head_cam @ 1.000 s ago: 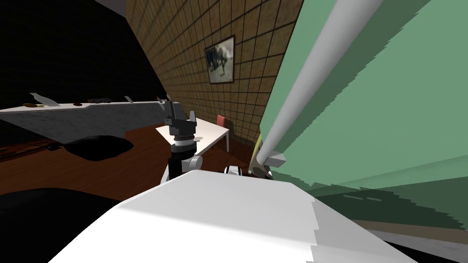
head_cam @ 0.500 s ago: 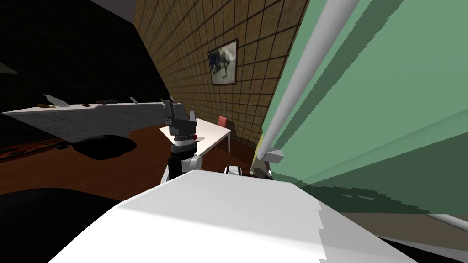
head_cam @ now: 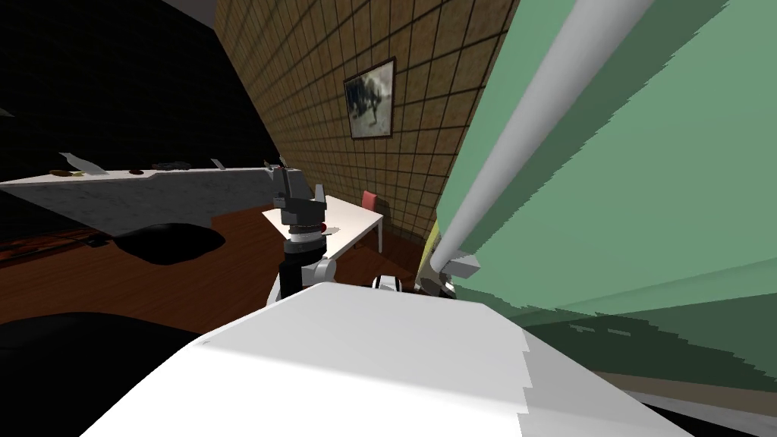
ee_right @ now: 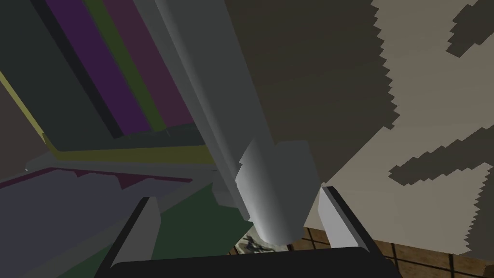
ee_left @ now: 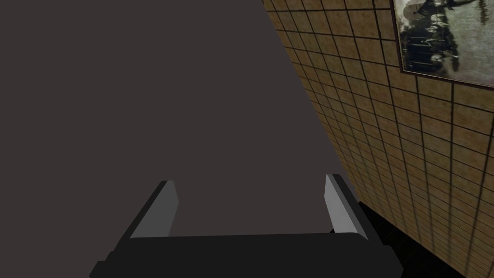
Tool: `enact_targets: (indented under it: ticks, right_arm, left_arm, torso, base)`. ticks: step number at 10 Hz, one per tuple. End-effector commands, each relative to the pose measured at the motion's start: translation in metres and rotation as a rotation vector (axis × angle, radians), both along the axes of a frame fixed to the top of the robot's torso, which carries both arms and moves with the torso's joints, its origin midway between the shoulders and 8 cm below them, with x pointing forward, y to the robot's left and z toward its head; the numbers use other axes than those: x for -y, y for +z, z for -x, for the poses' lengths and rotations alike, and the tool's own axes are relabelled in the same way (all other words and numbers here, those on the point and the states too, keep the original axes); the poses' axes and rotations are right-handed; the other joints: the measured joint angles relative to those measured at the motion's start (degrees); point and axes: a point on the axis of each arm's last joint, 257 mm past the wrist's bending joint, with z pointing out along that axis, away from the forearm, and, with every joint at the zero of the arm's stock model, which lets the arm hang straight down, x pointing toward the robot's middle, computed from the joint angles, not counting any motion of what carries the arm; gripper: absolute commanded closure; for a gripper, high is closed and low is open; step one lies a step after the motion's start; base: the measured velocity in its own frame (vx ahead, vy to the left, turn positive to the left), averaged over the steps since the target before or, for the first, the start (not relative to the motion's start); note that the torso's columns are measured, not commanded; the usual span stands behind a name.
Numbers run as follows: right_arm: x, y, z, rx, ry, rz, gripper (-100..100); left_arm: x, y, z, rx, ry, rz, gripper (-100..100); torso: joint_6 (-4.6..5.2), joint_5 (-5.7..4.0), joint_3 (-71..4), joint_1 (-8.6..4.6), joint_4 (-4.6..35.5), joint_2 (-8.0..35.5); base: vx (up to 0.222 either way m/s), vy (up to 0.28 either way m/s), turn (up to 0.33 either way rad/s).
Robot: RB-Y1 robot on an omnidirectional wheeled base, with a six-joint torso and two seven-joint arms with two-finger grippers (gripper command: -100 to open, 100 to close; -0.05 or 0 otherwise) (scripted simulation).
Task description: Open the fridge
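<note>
Smooth grey cylindrical handle [ee_right: 275, 183]; right hand [ee_right: 239, 195] spread around it.

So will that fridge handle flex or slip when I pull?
Probably stiff: the handle is a thick, straight grey bar. Its smooth round surface may slip, since the jaws of the right gripper stand open around it. The green door looks large, so likely heavy.
</note>
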Motion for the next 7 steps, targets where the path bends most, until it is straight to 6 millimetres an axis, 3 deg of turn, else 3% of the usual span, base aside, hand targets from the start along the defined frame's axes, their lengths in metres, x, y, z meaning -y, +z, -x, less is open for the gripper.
enact_targets:
  ticks: [1, 5, 7]
  right_arm:
    - [-0.002, 0.010, -0.016, 0.033, 0.016, -0.010, -100]
    - [-0.005, 0.004, -0.012, 0.018, 0.017, -0.016, -100]
    - [0.016, 0.002, -0.002, 0.007, -0.050, -0.016, -100]
  left_arm:
    - [0.000, 0.000, 0.000, 0.000, 0.000, 0.000, 0]
    - [0.000, 0.000, 0.000, 0.000, 0.000, 0.000, 0]
    - [0.000, 0.000, 0.000, 0.000, 0.000, 0.000, 0]
  torso:
    - [-0.02, 0.11, -0.2, -0.02, 0.0, -0.1]
    - [-0.03, 0.20, -0.4, -0.06, 0.0, -0.2]
    - [0.20, 0.10, 0.4, -0.06, 0.3, 0.8]
  base:
    - [-0.004, 0.023, 0.035]
    - [-0.009, 0.033, -0.002]
    - [-0.149, -0.009, 0.289]
